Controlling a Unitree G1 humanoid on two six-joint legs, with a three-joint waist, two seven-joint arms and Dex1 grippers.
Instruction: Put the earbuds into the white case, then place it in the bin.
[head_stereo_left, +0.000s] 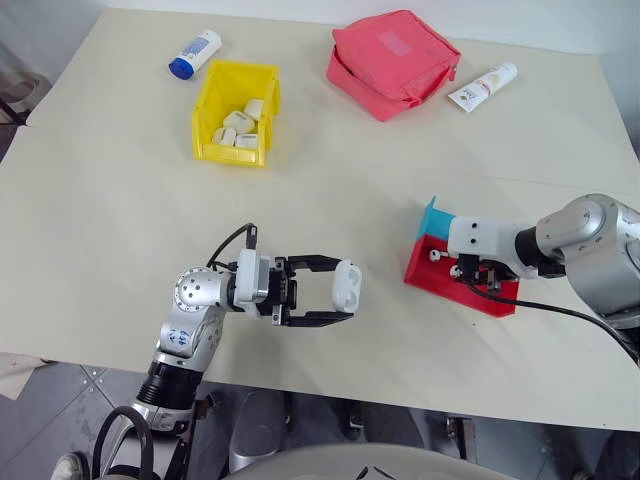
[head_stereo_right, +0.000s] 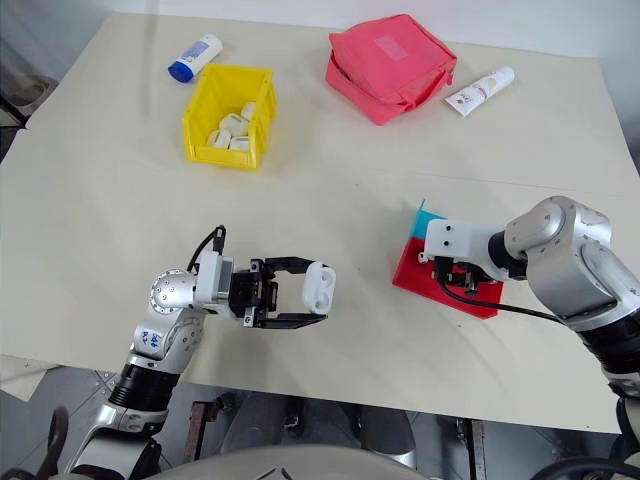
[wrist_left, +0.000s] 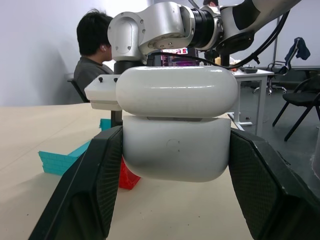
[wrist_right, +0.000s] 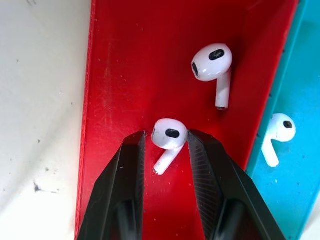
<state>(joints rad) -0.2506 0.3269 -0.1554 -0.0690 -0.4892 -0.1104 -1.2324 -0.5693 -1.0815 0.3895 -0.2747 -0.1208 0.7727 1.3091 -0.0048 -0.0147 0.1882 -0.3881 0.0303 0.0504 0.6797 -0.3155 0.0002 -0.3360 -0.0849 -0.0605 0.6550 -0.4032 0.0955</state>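
Note:
My left gripper is shut on the white case, held level above the table's front edge. The case's lid stands open over its body, which sits between the two black fingers. My right gripper points down into the red tray, open narrowly. Its fingertips flank one earbud lying on the tray floor. A second earbud lies farther along the red tray. A third earbud rests in the joined blue tray. The yellow bin stands at the back left.
Several white cases lie in the yellow bin. A white tube with a blue cap lies behind it. A pink pouch and another white tube sit at the back right. A person sits beyond the table.

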